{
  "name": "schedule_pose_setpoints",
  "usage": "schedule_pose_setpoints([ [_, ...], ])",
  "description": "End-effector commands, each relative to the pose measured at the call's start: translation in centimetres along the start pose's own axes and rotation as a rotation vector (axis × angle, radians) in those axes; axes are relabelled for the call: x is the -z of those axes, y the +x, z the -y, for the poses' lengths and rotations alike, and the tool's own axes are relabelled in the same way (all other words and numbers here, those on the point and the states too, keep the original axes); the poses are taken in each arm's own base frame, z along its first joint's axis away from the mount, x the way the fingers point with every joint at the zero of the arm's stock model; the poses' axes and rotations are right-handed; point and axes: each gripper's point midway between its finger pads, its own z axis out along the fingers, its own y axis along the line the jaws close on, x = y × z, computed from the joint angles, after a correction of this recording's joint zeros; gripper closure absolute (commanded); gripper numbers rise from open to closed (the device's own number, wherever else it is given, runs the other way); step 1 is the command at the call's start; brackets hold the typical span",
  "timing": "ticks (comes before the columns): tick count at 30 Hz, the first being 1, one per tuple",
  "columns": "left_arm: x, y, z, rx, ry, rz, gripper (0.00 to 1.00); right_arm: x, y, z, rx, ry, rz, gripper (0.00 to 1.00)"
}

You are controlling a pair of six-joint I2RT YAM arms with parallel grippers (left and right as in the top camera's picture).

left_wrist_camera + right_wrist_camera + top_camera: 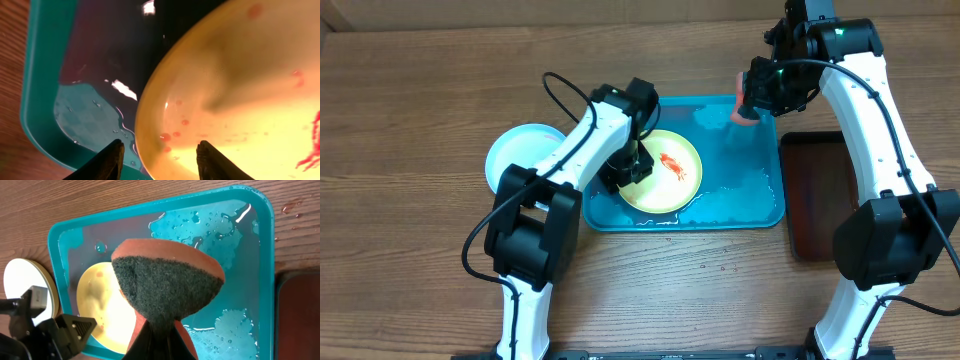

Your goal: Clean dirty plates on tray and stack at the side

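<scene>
Over the 1 o'clock corner of the turquoise tray (752,200), the right end effector (159,332) is clamped tight on a sponge (167,280). The sponge has an orange back and a dark green scouring face, and it is pinched into a fan shape above the tray's wet floor.

At 9 o'clock on the tray, the left end effector (160,159) stands with its two dark fingers (107,162) apart, straddling the rim of a yellow-green plate (662,172). The wrist view is too close and blurred to tell whether either finger touches the plate.

This plate lies flat in the left half of the tray. A red smear (672,165) sits near its centre, with small red specks towards the rim. Shallow puddles of water cover parts of the tray floor.

A light blue plate (520,150) with a whitish centre rests on the wooden table (420,90), just beside the tray at its 9 o'clock side. A narrower brown-red tray (815,200) lies beside the turquoise one at 3 o'clock.
</scene>
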Motion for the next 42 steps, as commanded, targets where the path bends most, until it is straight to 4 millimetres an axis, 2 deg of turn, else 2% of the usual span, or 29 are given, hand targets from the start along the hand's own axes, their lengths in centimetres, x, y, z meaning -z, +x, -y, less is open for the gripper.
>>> schedule_pose_setpoints([
  [1, -0.4, 1.1, -1.1, 0.09, -0.024, 0.003, 0.51, 0.3, -0.2, -0.1, 0.028, -0.001, 0.012, 0.96],
  [6, -3.1, 2.3, -1.6, 0.122, -0.015, -0.051, 0.51, 0.3, -0.2, -0.1, 0.031, -0.001, 0.012, 0.96],
  [10, -3.4, 1.3, -0.9, 0.128, 0.027, -0.023, 0.57, 0.3, -0.2, -0.1, 0.031, -0.001, 0.012, 0.96],
  [13, -3.4, 0.0, -0.2, 0.115, 0.056, 0.035, 0.7, 0.3, -0.2, -0.1, 0.031, -0.001, 0.012, 0.96],
  [14, -3.3, -0.4, 0.1, 0.101, 0.063, 0.054, 0.79, 0.3, -0.2, -0.1, 0.031, -0.002, 0.012, 0.96],
  [15, -3.3, -0.6, 0.3, 0.089, 0.071, 0.067, 0.83, 0.3, -0.2, -0.1, 0.031, -0.002, 0.012, 0.96],
  [16, -3.2, -1.2, 0.8, 0.046, 0.092, 0.091, 0.95, 0.2, -0.2, -0.1, 0.03, -0.002, 0.012, 0.96],
  [20, -2.7, -2.9, 3.0, -0.11, 0.17, 0.172, 0.96, -0.4, 0.2, 0.0, 0.027, -0.005, -0.002, 0.96],
  [24, -2.1, -4.0, 4.5, -0.262, 0.22, 0.237, 0.96, -1.8, 1.1, 0.2, 0.017, -0.024, -0.04, 0.96],
  [30, -1.5, -4.1, 6.5, -0.483, 0.308, 0.258, 0.96, -4.0, 2.1, -0.1, 0.02, -0.067, -0.072, 0.96],
  [35, -1.4, -3.5, 6.9, -0.559, 0.338, 0.238, 0.96, -6.3, 2.6, -1.1, 0.062, -0.066, -0.059, 0.96],
  [38, -1.4, -3.2, 7.0, -0.564, 0.349, 0.222, 0.96, -8.0, 2.9, -0.8, 0.04, -0.01, -0.04, 0.96],
  [42, -1.5, -3.3, 6.7, -0.558, 0.343, 0.217, 0.96, -10.3, 4.4, -1.0, 0.011, 0.014, -0.098, 0.96],
])
